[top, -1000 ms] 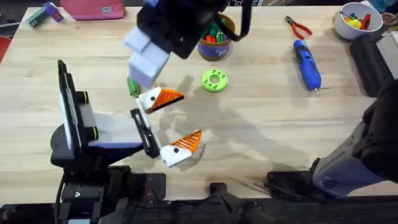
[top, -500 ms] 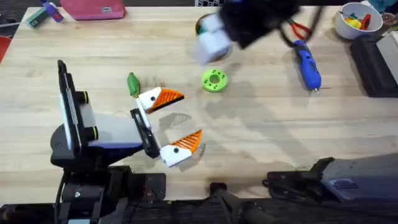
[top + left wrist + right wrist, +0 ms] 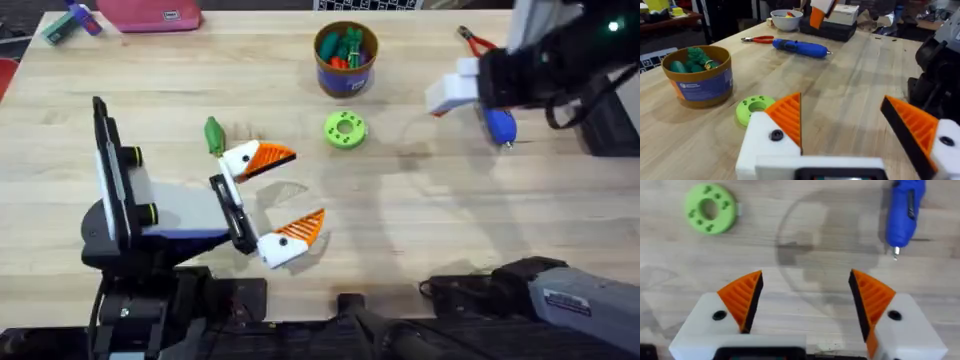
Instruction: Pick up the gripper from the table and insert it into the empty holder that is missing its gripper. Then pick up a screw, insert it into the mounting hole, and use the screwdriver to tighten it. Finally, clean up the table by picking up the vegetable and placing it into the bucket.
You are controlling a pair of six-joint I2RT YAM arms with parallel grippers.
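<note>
At the upper right of the overhead frame, the right gripper [image 3: 455, 92] hangs above the table, partly over the screwdriver [image 3: 498, 124], whose blue body lies with its silver bit pointing toward the lower edge of the frame. The right wrist view shows the right gripper's fingers [image 3: 744, 300] spread wide apart with nothing between them; the screwdriver [image 3: 904, 211] lies at the upper right of that frame and the lime-green disc [image 3: 710, 208] at the upper left. The left gripper [image 3: 272, 195] sits at the centre-left of the overhead frame, well above the wood, its two orange-tipped fingers set wide apart and holding nothing. The vegetable [image 3: 213, 135] lies on the table just beside the upper finger of the left gripper, to its left. The bucket [image 3: 345, 58] stands at the upper centre with green and orange pieces inside it, and the disc [image 3: 345, 129] lies just below it in the frame. Red-handled pliers [image 3: 478, 43] lie near the top edge, above the screwdriver, and a white bowl [image 3: 573, 32] occupies the upper right corner. In the left wrist view, the bucket [image 3: 700, 75] stands at the left, the disc [image 3: 755, 108] beside it, and the screwdriver [image 3: 800, 48] lies farther back.
</note>
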